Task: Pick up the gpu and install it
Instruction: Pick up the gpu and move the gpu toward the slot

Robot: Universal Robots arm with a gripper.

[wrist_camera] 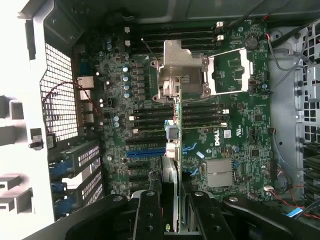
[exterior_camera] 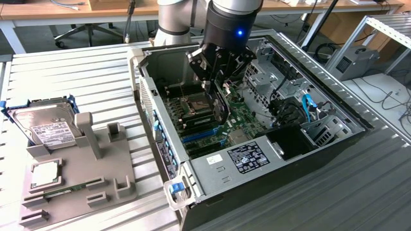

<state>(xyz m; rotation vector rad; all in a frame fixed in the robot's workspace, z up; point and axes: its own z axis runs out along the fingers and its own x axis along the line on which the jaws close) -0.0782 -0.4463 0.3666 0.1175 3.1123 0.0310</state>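
My gripper (exterior_camera: 216,83) hangs inside the open computer case (exterior_camera: 334,101), shut on the gpu (exterior_camera: 222,107). The gpu is a thin dark card held on edge, a little above the green motherboard (exterior_camera: 241,115). In the wrist view the gpu (wrist_camera: 175,150) shows edge-on between my black fingers (wrist_camera: 149,212), with my gripper (wrist_camera: 175,215) around its near end. Its pale metal end bracket (wrist_camera: 179,67) lies over the processor socket area. The card's edge crosses above the blue expansion slot (wrist_camera: 145,152), and I cannot tell whether it touches the board.
A grey parts holder (exterior_camera: 77,178) stands beside the case at the exterior view's left. It carries a silver hard drive (exterior_camera: 42,126), a square chip (exterior_camera: 45,173) and a green memory stick (exterior_camera: 67,189). Case walls, drive cages (exterior_camera: 266,72) and cables (exterior_camera: 307,107) surround the board.
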